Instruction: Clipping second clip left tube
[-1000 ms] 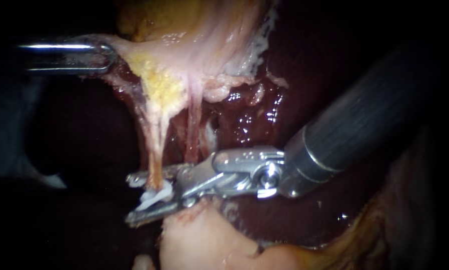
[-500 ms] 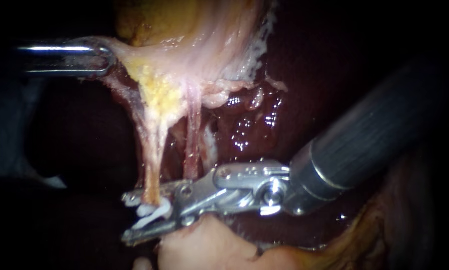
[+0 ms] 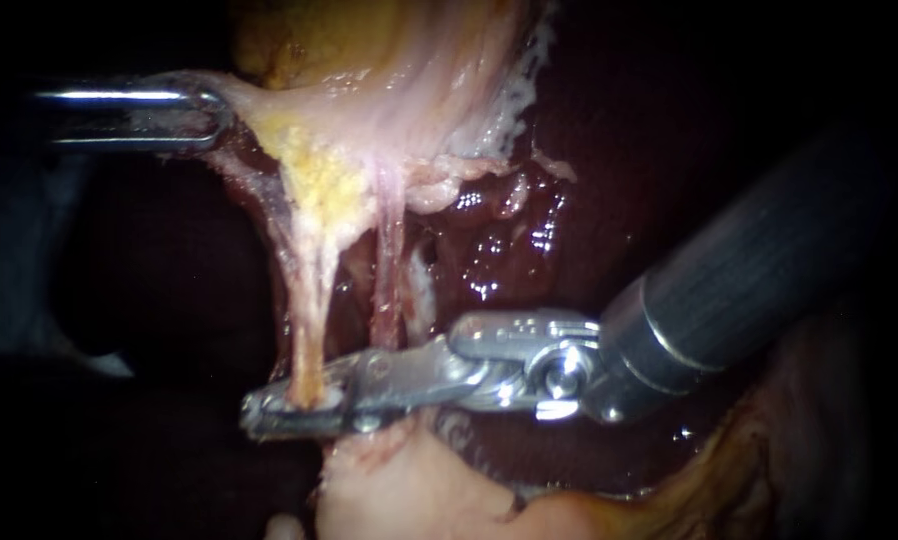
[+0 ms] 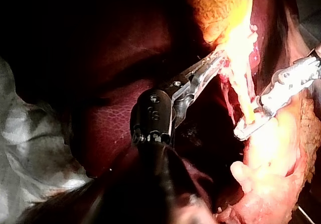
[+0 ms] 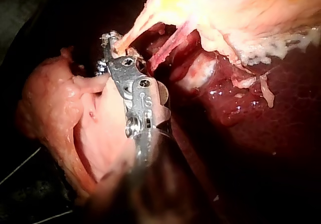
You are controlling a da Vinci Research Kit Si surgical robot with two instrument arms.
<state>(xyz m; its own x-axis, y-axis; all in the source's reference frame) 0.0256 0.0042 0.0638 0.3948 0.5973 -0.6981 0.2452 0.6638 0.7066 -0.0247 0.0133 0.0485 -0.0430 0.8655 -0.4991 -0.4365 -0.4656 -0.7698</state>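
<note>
My right instrument (image 3: 294,405) clamps its jaws across the left tube (image 3: 309,310) below the gallbladder (image 3: 389,90), which my left instrument (image 3: 204,110) grips; squeeze fully, squarely, without tugging.

The right instrument (image 3: 257,412) is being shown with slim silver jaws, round screws and a dark grey shaft ringed by a pale band; the left instrument (image 3: 215,110) is being shown with polished steel jaws and black wrist housing.

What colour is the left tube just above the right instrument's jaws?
The left tube is pale yellow-tan there, more orange near the jaws; the endoscope view shows it best.
</note>
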